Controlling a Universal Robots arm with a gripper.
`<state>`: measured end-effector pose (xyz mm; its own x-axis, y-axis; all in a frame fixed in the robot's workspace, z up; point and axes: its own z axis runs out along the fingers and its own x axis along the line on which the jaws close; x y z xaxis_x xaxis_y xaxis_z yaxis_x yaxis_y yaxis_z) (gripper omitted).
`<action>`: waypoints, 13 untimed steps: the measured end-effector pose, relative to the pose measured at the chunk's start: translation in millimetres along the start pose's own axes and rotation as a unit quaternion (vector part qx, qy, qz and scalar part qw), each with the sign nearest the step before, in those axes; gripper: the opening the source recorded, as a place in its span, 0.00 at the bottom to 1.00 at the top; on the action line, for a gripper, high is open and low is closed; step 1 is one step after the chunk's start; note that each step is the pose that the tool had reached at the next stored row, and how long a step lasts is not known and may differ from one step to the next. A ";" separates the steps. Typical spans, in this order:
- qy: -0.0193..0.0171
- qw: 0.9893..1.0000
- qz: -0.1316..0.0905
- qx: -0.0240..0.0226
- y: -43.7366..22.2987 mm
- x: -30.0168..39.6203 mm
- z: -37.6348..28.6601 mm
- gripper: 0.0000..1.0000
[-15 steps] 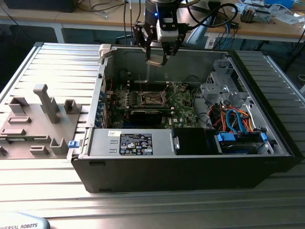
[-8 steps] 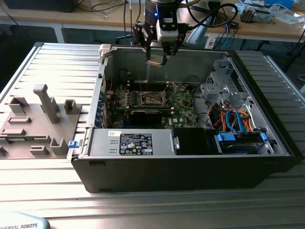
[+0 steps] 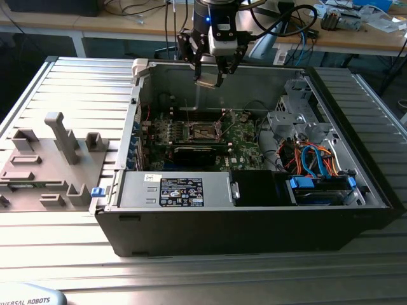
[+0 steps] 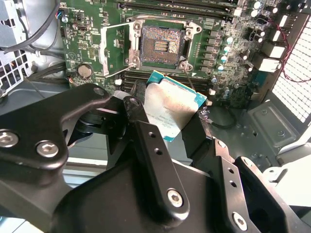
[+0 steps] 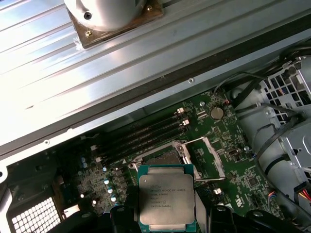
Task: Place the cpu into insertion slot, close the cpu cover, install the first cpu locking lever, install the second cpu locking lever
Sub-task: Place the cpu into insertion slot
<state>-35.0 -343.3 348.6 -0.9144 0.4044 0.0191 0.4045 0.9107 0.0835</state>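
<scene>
Silvery-grey cpu is clamped between the fingers of the gripper, held above the open computer case. Within the case we note the green motherboard, and on it the insertion slot, contacts bare, cover swung open, well apart from the cpu.

Several lines of fine engraved print are carried on the cpu in both wrist views, too small to be read. In the exterior view, a black-and-white label crowded with tiny text and symbols is fixed to the power supply, with a smaller white sticker beside it; neither can be made out. A maker's name in dark capitals is borne by a grey-blue casing at the lower corner on the exterior view's left, and small white markings are scattered over the green board.
</scene>
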 end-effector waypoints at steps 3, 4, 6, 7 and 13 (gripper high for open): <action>0.000 1.000 0.001 0.000 0.0 0.0 0.0 0.54; 0.000 1.000 0.002 0.000 0.0 0.0 0.0 0.54; 0.000 1.000 0.003 0.000 0.0 0.0 0.0 0.54; 0.000 1.000 0.003 0.000 0.0 0.0 0.0 0.54; 0.000 1.000 0.005 0.000 0.0 0.0 0.1 0.54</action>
<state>-35.0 -343.3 348.6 -0.9100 0.4142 0.0190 0.4142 0.9063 0.0835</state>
